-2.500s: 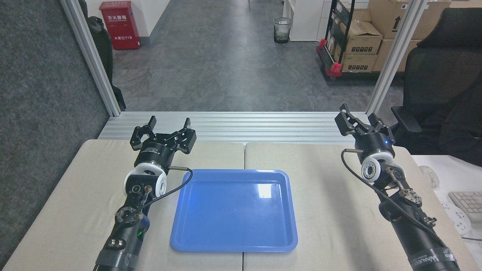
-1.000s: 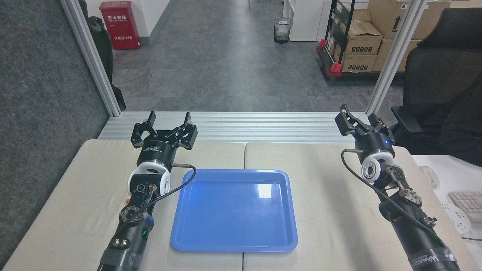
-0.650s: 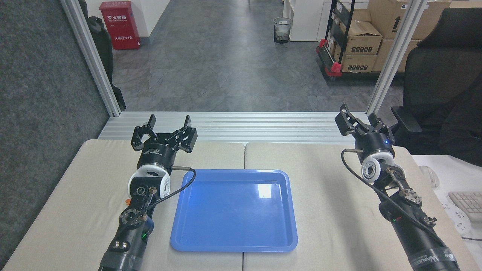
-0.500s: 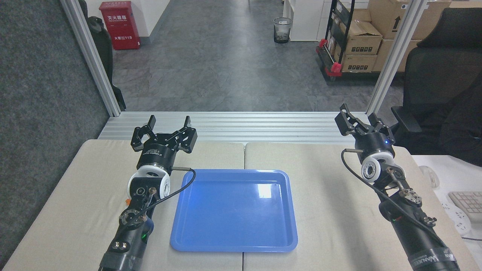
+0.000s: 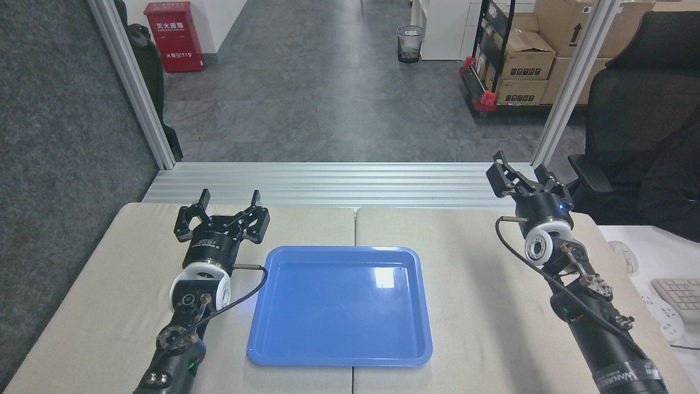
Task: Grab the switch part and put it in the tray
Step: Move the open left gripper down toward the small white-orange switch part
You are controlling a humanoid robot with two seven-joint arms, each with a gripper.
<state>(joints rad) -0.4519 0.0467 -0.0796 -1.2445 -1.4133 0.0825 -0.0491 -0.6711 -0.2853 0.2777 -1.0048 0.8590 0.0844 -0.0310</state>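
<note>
Two tools, both spread wide and holding nothing: left tool (image 5: 228, 197) just left of the blue tray (image 5: 339, 358) on the bench (image 5: 481, 284), right tool (image 5: 522, 168) well apart. Can't spot the switch part anywhere.

A glossy blue tray (image 5: 339, 306) lies flat on the beige counter (image 5: 470, 284) between the two arms. The left claw (image 5: 229, 199) hangs just beside its far-left corner with jaws spread, and the right claw (image 5: 519, 167) sits well apart, also spread.
</note>
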